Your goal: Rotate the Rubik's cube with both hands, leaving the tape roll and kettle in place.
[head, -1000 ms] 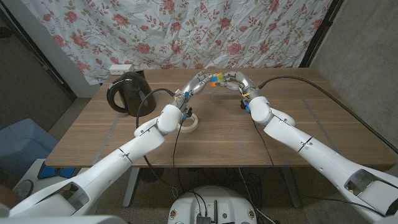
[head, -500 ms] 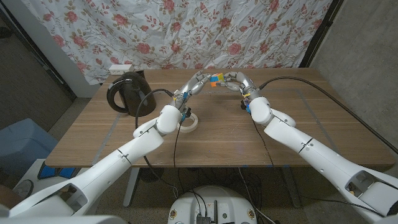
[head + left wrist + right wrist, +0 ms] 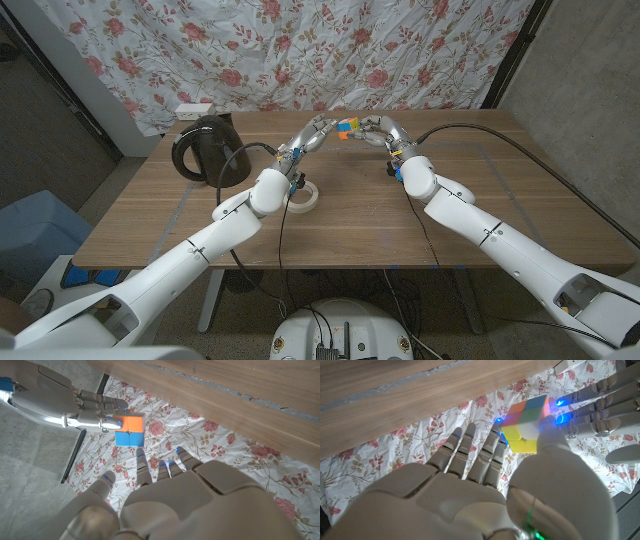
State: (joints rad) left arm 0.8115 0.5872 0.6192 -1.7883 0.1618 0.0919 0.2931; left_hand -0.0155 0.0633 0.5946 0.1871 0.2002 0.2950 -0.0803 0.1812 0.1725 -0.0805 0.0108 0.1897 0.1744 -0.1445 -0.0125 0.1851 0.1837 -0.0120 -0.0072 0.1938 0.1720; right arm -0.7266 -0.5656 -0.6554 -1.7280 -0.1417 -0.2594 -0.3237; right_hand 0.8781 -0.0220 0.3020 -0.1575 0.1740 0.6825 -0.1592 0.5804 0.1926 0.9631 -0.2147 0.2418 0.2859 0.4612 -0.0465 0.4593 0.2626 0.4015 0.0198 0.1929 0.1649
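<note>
Tape [image 3: 305, 196] is left lying near-left, untouched, and the kettle [image 3: 205, 148] far left. Beyond them the cube [image 3: 348, 129] is held aloft, pinched by the right hand [image 3: 382, 133]; the left hand [image 3: 310, 136] is spread just beside it, ready to turn it.

A wooden desk [image 3: 350, 215] stands before a rose-printed floral curtain [image 3: 300, 50] hung across the back, at twelve o'clock. A white power strip [image 3: 194, 109] sits at the desk's far corner toward ten o'clock, and a blue bin [image 3: 35, 235] stands on the floor at nine o'clock.
</note>
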